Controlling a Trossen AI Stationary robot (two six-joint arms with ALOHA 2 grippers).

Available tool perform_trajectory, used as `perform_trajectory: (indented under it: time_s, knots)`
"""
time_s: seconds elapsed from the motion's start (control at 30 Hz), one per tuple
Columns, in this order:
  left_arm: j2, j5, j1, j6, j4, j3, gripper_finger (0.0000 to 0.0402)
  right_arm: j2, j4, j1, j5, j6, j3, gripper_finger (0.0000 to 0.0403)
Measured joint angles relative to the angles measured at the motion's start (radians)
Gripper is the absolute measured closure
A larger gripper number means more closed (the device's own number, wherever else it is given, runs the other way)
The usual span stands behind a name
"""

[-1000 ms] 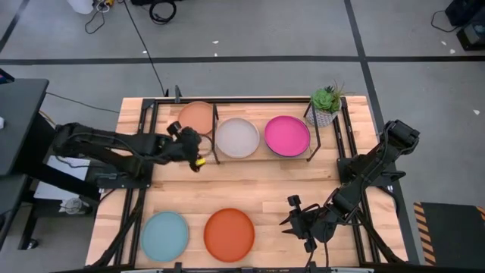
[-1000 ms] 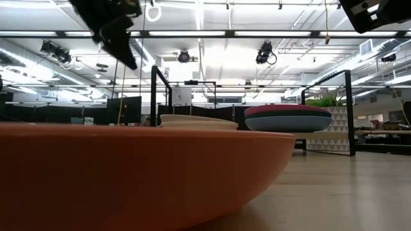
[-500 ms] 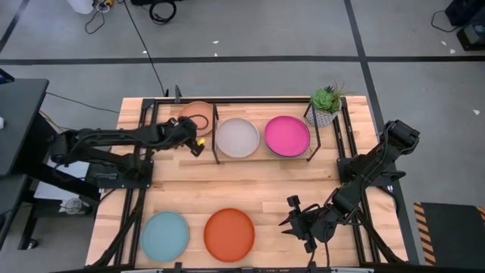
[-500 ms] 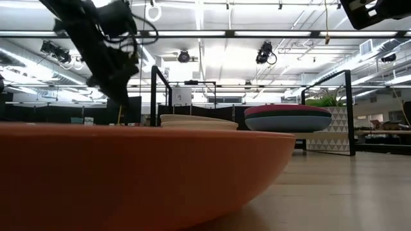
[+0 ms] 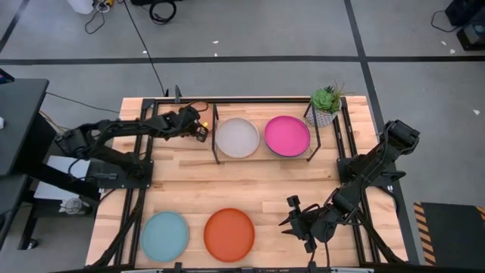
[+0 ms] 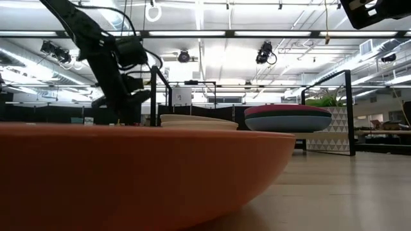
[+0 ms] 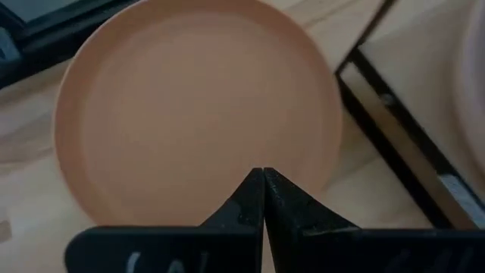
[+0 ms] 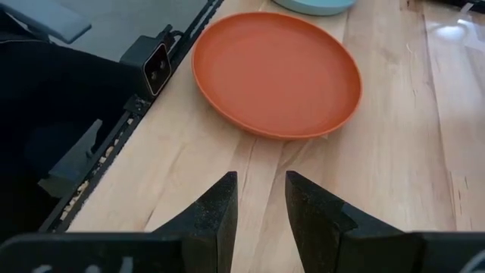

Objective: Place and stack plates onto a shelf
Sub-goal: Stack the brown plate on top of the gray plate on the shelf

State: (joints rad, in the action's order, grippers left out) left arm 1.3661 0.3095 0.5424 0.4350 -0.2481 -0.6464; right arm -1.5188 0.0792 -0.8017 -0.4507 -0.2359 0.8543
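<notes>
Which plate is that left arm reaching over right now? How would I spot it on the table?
Start at the far edge of the table, at the low black-railed shelf holding a cream plate and a magenta plate. Just outside the shelf's left end lies the peach plate, directly beneath the left gripper. It alone is peach, and mostly hidden from above.

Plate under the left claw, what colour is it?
Peach; the plate shows best in the left wrist view, beyond the left claw.

The high view looks straight down on the whole table (image 5: 250, 189). The low view sits at tabletop level, hard against the orange plate (image 6: 128, 173), which the right wrist view shares (image 8: 276, 72).
</notes>
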Motion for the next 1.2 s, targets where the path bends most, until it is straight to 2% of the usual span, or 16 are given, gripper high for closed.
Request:
perform_trajectory:
  time_s: [0.37,0.57,0.7,0.83,0.93,1.07,1.2]
  knots:
    - [0.163,-0.017,0.079,0.077,0.051,0.000,0.0392,0.000,0.001,-0.001,0.008,-0.013,0.000,0.0284]
    - [0.176,-0.185,0.084,0.078,-0.008,-0.004,0.0392,0.000,0.004,-0.001,0.008,-0.030,0.000,0.0284]
    - [0.164,-0.298,0.078,0.081,-0.148,-0.008,0.0392,0.000,0.004,-0.001,0.008,-0.030,0.000,0.0284]
    - [0.139,-0.338,0.040,0.084,-0.308,-0.007,0.0392,0.000,0.005,-0.001,0.008,-0.031,0.000,0.0284]
    - [0.103,-0.360,-0.003,0.112,-0.389,-0.004,0.0392,0.000,0.004,-0.001,0.008,-0.031,0.000,0.0284]
    - [0.043,-0.452,-0.077,0.159,-0.504,0.005,0.0392,0.000,0.004,-0.001,0.008,-0.031,0.000,0.0284]
    - [-0.024,-0.466,-0.185,0.218,-0.625,0.001,0.0392,0.000,0.004,-0.001,0.008,-0.031,0.000,0.0284]
